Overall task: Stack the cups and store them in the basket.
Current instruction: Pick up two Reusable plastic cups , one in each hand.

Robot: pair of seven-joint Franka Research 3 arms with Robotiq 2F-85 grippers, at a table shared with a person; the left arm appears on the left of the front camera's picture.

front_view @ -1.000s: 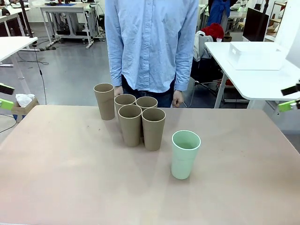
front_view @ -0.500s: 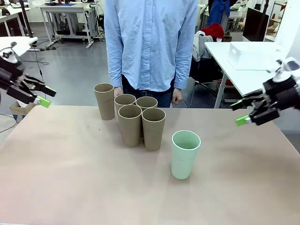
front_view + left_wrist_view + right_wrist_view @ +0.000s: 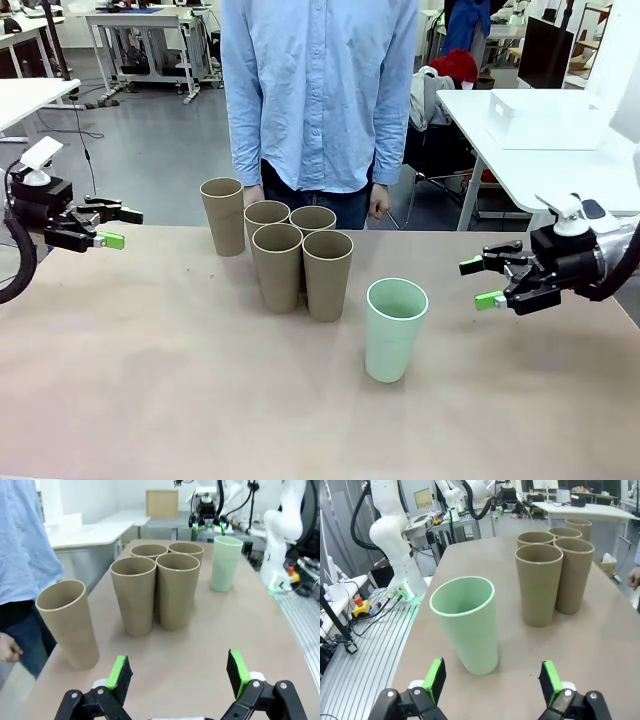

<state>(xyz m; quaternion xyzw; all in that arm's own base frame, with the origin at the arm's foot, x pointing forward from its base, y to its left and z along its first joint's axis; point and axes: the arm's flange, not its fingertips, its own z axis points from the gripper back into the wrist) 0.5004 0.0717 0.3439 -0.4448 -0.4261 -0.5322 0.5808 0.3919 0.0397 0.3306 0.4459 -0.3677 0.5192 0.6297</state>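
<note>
Several brown cups stand at the table's far middle: a tight cluster (image 3: pixel 300 255) and one apart to its left (image 3: pixel 222 215). A mint green cup (image 3: pixel 395 329) stands alone, nearer and to the right. My left gripper (image 3: pixel 125 227) hovers open at the table's left edge, well left of the lone brown cup (image 3: pixel 67 622). In the left wrist view that gripper (image 3: pixel 178 672) faces the cluster (image 3: pixel 155 592). My right gripper (image 3: pixel 477 283) is open, a short way right of the green cup (image 3: pixel 467 622). In its own view the right gripper (image 3: pixel 492 680) has nothing between its fingers. The white basket (image 3: pixel 545 120) sits on a side table at the back right.
A person in a blue shirt (image 3: pixel 320 90) stands at the far edge behind the cups, hands down by the table edge. The white side table (image 3: pixel 560 170) stands off to the right. The tabletop (image 3: pixel 180 380) in front of the cups is bare.
Both arms have swung in from the sides and come down toward the table, fingers pointing inward at the cups. The cups have not moved.
</note>
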